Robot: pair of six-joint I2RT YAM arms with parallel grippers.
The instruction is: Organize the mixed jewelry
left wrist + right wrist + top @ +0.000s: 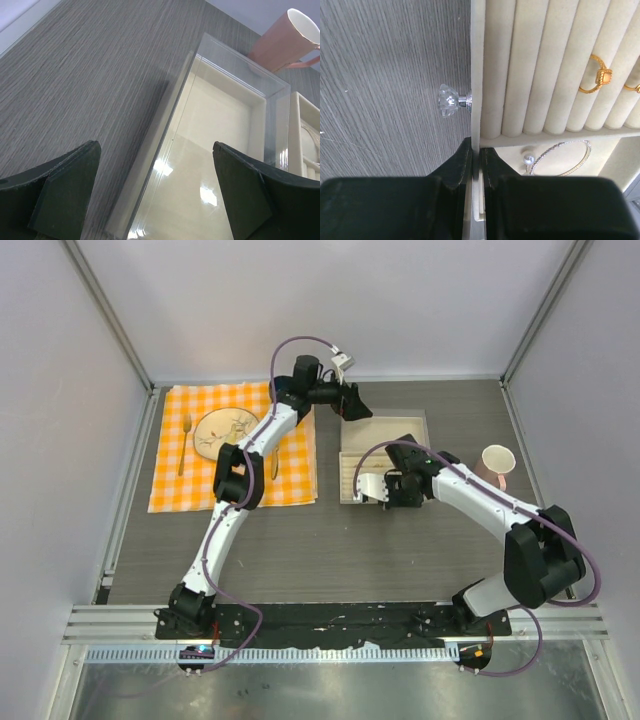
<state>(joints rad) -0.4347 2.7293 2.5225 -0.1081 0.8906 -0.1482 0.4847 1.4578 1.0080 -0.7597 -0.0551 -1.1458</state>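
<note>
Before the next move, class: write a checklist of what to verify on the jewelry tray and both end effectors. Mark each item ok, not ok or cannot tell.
1. Right end effector clamped on the tray wall, one finger on each side: ok.
2. Left end effector open and holding nothing, above the clear lid: ok.
3. Gold ring seated between the ring rolls: ok.
4. Silver hoop lying in the lower compartment, beside the pearl: ok.
5. No jewelry left on the plate: cannot tell, anything there is too small to make out in the top view.
</note>
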